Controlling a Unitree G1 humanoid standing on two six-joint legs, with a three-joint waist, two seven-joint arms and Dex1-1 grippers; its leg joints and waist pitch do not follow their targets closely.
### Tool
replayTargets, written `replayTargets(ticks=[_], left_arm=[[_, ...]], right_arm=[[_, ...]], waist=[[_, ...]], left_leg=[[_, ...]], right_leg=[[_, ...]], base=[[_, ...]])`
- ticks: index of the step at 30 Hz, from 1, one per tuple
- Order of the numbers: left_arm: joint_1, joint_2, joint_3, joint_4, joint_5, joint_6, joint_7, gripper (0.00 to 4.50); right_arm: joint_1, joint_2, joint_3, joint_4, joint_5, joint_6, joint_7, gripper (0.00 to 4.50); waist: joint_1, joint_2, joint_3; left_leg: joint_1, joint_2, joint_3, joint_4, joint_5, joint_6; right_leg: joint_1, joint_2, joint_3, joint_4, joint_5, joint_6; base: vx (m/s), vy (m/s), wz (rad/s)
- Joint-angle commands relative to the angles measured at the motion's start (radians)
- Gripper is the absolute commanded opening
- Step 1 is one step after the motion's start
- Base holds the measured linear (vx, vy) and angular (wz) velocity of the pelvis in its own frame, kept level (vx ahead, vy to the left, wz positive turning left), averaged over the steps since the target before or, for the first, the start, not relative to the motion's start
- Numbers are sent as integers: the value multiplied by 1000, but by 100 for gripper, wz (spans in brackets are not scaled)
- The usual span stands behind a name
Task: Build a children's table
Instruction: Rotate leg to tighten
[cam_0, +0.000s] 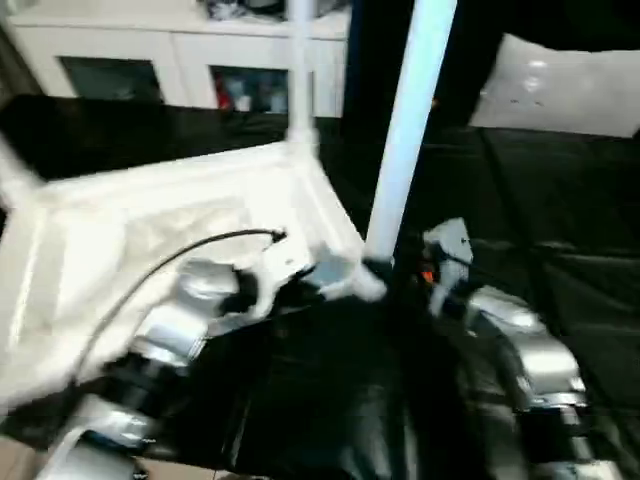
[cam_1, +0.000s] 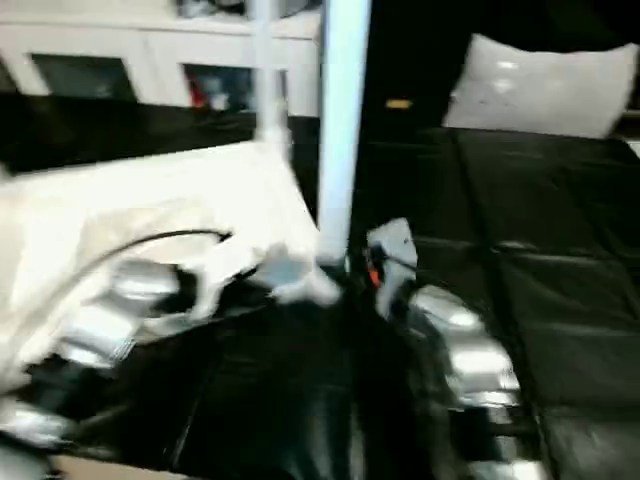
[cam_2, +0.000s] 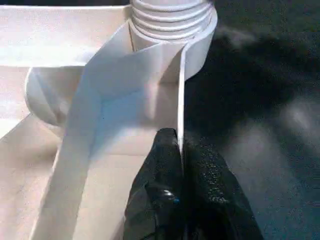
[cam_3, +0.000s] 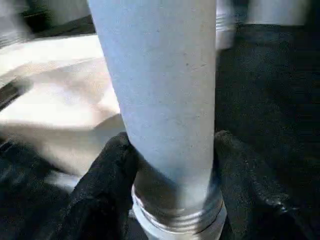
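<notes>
The white tabletop (cam_0: 150, 240) lies upside down on a black surface, ribbed side up. One white leg (cam_0: 299, 70) stands in its far corner socket. A second leg (cam_0: 408, 120) stands upright at the near right corner socket (cam_2: 200, 45), its threaded end (cam_3: 177, 220) low between my right fingers. My right gripper (cam_3: 170, 165) is shut on that leg near its base. My left gripper (cam_2: 181, 150) is shut on the thin side rim of the tabletop (cam_2: 181, 100), just below that corner socket.
A white cabinet with glass doors (cam_0: 170, 60) stands behind the work. A pale cushion (cam_0: 560, 90) lies at the back right. The black surface (cam_0: 560, 220) stretches to the right of the tabletop. A black cable (cam_0: 180, 255) runs over my left forearm.
</notes>
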Motion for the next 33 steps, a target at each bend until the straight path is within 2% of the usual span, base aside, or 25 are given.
replayTargets(ticks=[1,3,4,5,6,7,8,10,12,14,15,20,23,26,28,30,31,32,33], left_arm=[[-55,-82,-11,-33,-33,-2,66,0],[-68,-114,-6,-29,-18,18,107,0],[-69,-117,-8,-30,-15,19,106,0],[-72,-114,-11,-29,-12,16,101,0],[-73,-111,-13,-30,-8,15,97,0],[-73,-94,-18,-33,0,10,83,0],[-72,-82,-21,-32,4,6,76,0],[-68,-56,-25,-33,9,-10,56,0],[-60,-13,-31,-34,14,-46,18,0],[-52,32,-37,-33,20,-68,-14,0],[-49,47,-35,-31,17,-80,-30,0],[-36,105,-39,-17,-2,-155,-116,0],[-14,145,-50,-19,-32,-221,-201,0],[5,198,-71,-18,-50,-288,-295,0],[13,223,-84,-16,-57,-319,-346,0],[17,233,-88,-17,-68,-342,-383,0],[21,242,-91,-21,-74,-341,-407,0],[22,246,-93,-20,-74,-344,-417,0],[20,252,-97,-18,-77,-357,-430,0]], right_arm=[[-15,92,73,31,25,60,-53,206],[-38,149,38,48,16,80,-162,206],[-39,151,42,48,16,72,-158,206],[-37,145,51,48,16,60,-139,241],[-35,142,54,46,10,54,-135,241],[-25,133,53,40,9,47,-119,278],[-20,128,49,37,10,47,-111,278],[-11,112,43,30,10,37,-98,286],[6,76,32,12,9,16,-68,318],[25,27,17,2,12,-8,-35,323],[32,0,7,0,20,-21,-5,340],[46,-114,-18,-14,51,-62,142,379],[33,-193,-10,-6,51,-81,229,401],[14,-279,5,-3,77,-114,373,435],[11,-326,29,-4,95,-128,479,435],[10,-351,46,-3,102,-129,539,435],[8,-371,64,1,99,-142,582,435],[7,-379,72,3,102,-146,608,435],[4,-385,81,4,109,-149,638,435]], waist=[[2,0,-54],[-1,1,-60],[-1,2,-60],[1,3,-64],[3,3,-65],[4,3,-66],[7,5,-70],[8,5,-71],[14,14,-74],[14,14,-74],[15,15,-73],[31,14,-71],[36,13,-75],[41,11,-75],[48,10,-74],[58,11,-71],[59,1,-70],[63,6,-71],[63,1,-71]], left_leg=[[-7,22,-9,-74,-206,50],[-16,26,-12,-77,-171,63],[-16,28,-12,-77,-168,66],[-14,29,-11,-76,-161,71],[-14,31,-10,-75,-145,80],[-14,31,-9,-75,-135,85],[-14,32,-8,-73,-119,93],[-18,32,-7,-72,-98,102],[-20,31,-10,-71,-74,107],[-20,33,-8,-70,-84,110],[-19,33,-7,-70,-87,107],[-15,36,-6,-71,-109,101],[-15,37,-6,-69,-97,99],[-15,38,-5,-68,-84,114],[-13,38,-3,-67,-95,122],[-6,42,-1,-69,-112,119],[-7,43,1,-69,-115,118],[-8,45,-2,-71,-109,112],[-10,45,-2,-70,-104,112]], right_leg=[[52,-64,27,-103,-584,-77],[60,-68,30,-95,-507,-92],[58,-68,32,-93,-487,-100],[60,-68,34,-88,-446,-117],[61,-69,37,-82,-394,-137],[62,-69,39,-80,-369,-148],[64,-70,40,-74,-334,-166],[68,-71,41,-70,-297,-184],[74,-73,40,-62,-251,-202],[74,-72,41,-63,-239,-210],[73,-72,41,-63,-242,-212],[72,-72,41,-66,-297,-199],[73,-73,42,-61,-283,-202],[73,-73,43,-56,-248,-215],[72,-74,42,-58,-273,-213],[66,-74,43,-63,-318,-208],[65,-73,43,-64,-326,-206],[68,-75,43,-60,-325,-206],[68,-75,43,-58,-318,-205]], base=[[0,0,0],[0,0,0],[0,0,0],[0,0,0],[0,0,0],[0,0,0],[0,0,0],[0,0,0],[0,0,0],[0,0,0],[0,0,0],[0,0,0],[0,0,0],[0,0,0],[0,0,0],[0,0,0],[0,0,0],[0,0,0],[0,0,0]])
